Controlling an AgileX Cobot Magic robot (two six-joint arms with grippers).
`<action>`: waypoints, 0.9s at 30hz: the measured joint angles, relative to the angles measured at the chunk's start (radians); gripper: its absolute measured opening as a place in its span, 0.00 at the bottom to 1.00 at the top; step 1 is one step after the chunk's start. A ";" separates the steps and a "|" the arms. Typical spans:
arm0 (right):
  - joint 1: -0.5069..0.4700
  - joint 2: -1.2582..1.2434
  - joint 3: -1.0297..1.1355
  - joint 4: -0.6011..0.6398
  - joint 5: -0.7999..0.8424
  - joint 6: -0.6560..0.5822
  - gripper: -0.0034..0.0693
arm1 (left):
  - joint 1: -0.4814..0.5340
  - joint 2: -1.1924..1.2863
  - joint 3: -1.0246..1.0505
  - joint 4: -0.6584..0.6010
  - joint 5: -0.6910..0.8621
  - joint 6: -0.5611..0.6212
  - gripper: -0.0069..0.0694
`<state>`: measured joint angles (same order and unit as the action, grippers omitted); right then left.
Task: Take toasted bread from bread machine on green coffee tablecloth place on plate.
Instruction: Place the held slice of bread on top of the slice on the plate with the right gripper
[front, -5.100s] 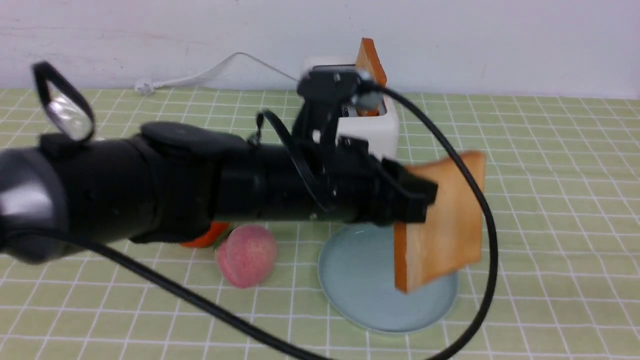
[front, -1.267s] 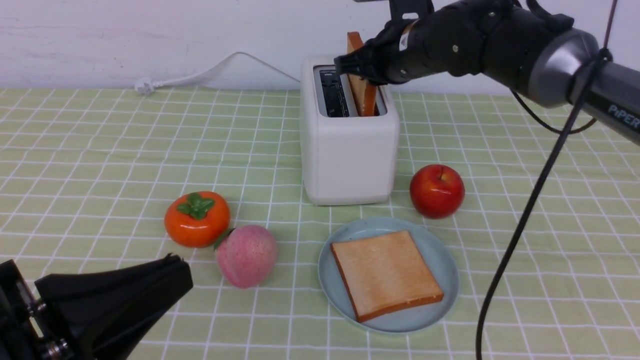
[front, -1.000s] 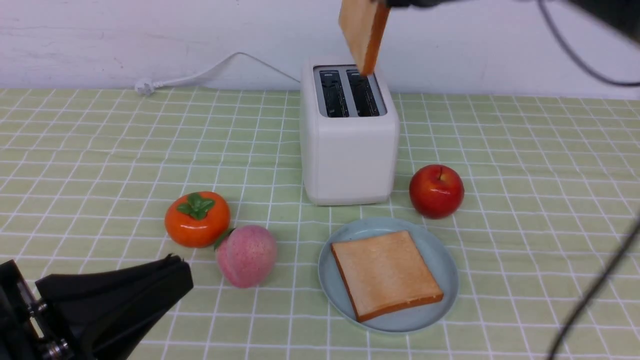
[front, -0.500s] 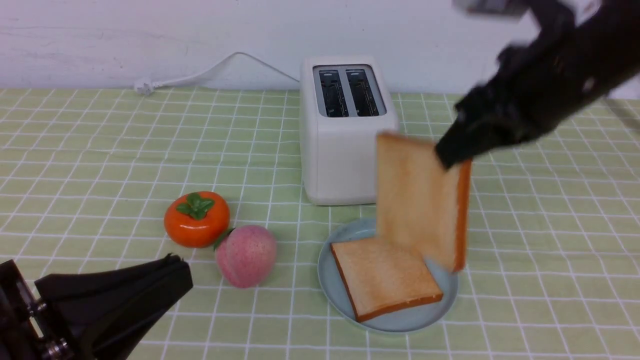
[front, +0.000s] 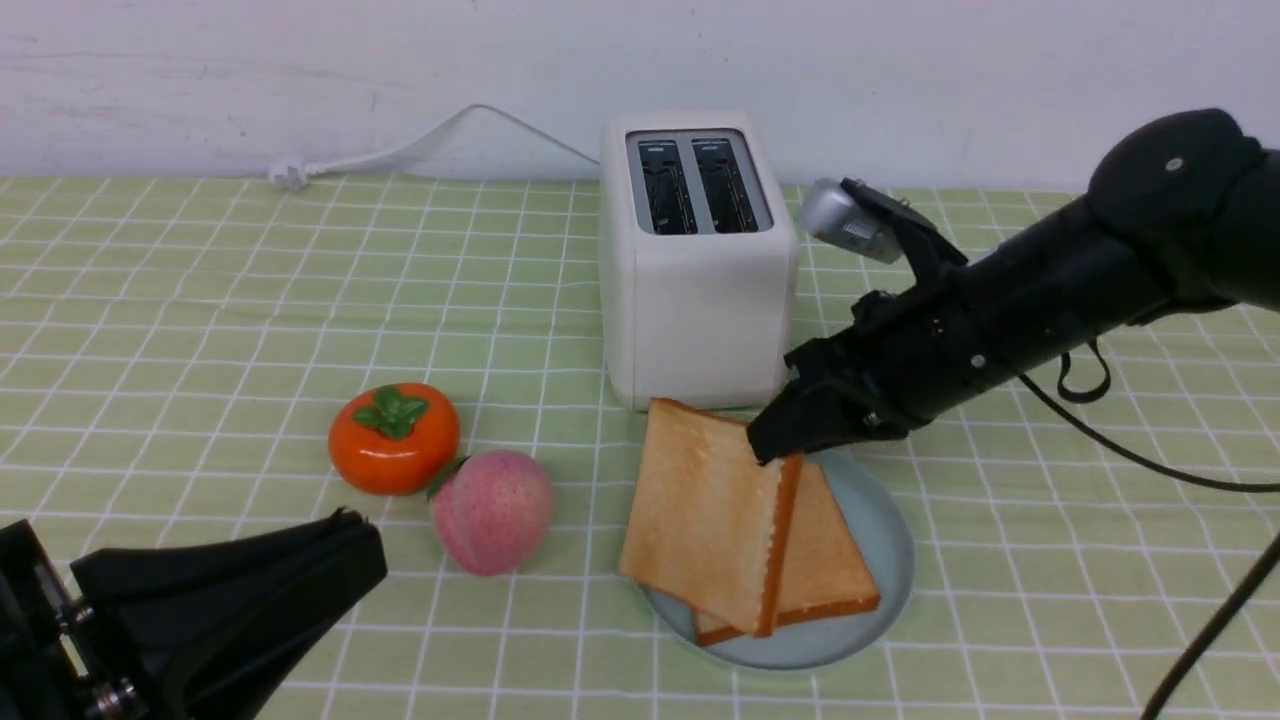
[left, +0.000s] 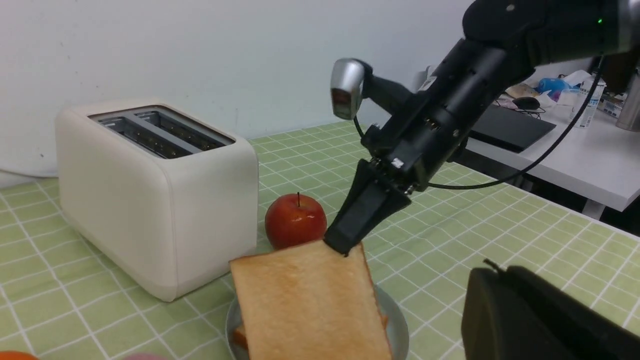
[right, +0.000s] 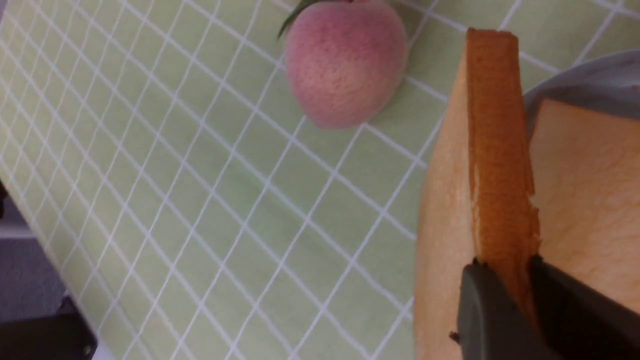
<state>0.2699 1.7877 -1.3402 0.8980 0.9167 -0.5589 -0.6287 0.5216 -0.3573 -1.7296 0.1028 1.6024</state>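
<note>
My right jaws (front: 772, 452) are clamped on the top crust edge of the held toast slice (front: 700, 515), one finger on each face, clearest in the right wrist view (right: 505, 272). That slice is tilted, leaning over the flat toast slice (front: 835, 560) that lies on the plate (front: 893, 520). Its low corner hangs past the plate rim on the peach side. Whether the two slices touch, I cannot tell.

The plate sits on the green coffee tablecloth (front: 200, 300) on the desk, just in front of the bread machine (front: 695, 300). A white cord (front: 420, 145) runs off behind it along the wall.

My right arm crosses low beside the bread machine and hides the red apple in the front view. It shows in the left wrist view (left: 295, 225), just behind the held slice and near the jaws. The peach (front: 492, 510) is near the plate on my left and the persimmon (front: 394, 437) is just beside it; both are apart from the toast.

My left jaws (front: 345, 535) are held high at the near desk edge, well apart from the plate. They are shut.
</note>
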 joint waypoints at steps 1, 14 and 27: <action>-0.007 0.009 0.000 -0.003 -0.018 0.000 0.17 | 0.000 0.000 0.000 0.000 0.001 0.000 0.08; -0.040 0.018 0.000 -0.011 0.004 0.072 0.18 | 0.000 0.000 0.000 0.000 0.005 -0.001 0.08; -0.040 0.018 -0.012 -0.205 0.108 0.258 0.64 | 0.000 0.000 0.000 0.000 0.020 -0.001 0.09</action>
<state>0.2303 1.8053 -1.3522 0.6926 1.0249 -0.3013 -0.6287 0.5216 -0.3573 -1.7296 0.1226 1.6015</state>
